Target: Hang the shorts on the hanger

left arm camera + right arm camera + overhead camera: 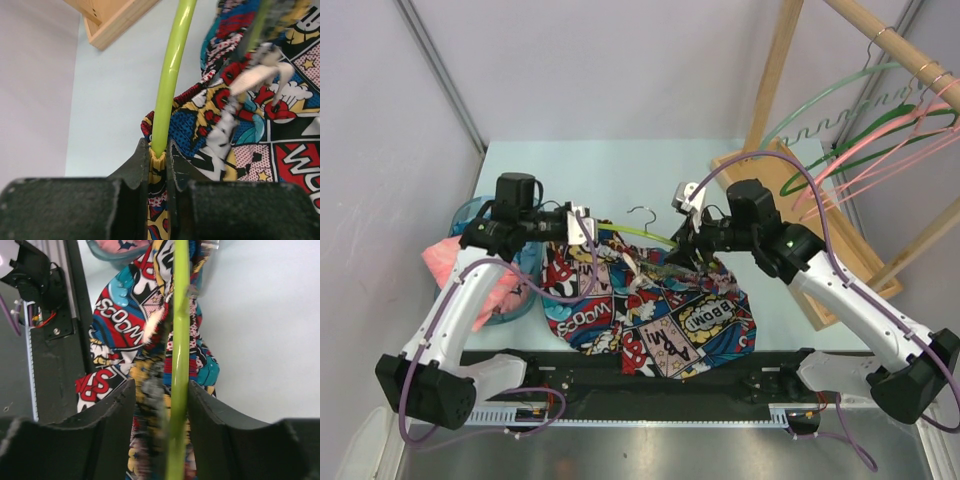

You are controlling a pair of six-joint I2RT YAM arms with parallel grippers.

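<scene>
One shorts (660,315), one hanger (635,233), left gripper (159,150), right gripper (162,390), only the left clamped

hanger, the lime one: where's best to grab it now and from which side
Probably take the hanger by its bare middle, just under the silver hook, coming from above on the far side. One end is pinched by the left gripper, the right gripper is still closing around the other, and the shorts cover the near side.
</scene>
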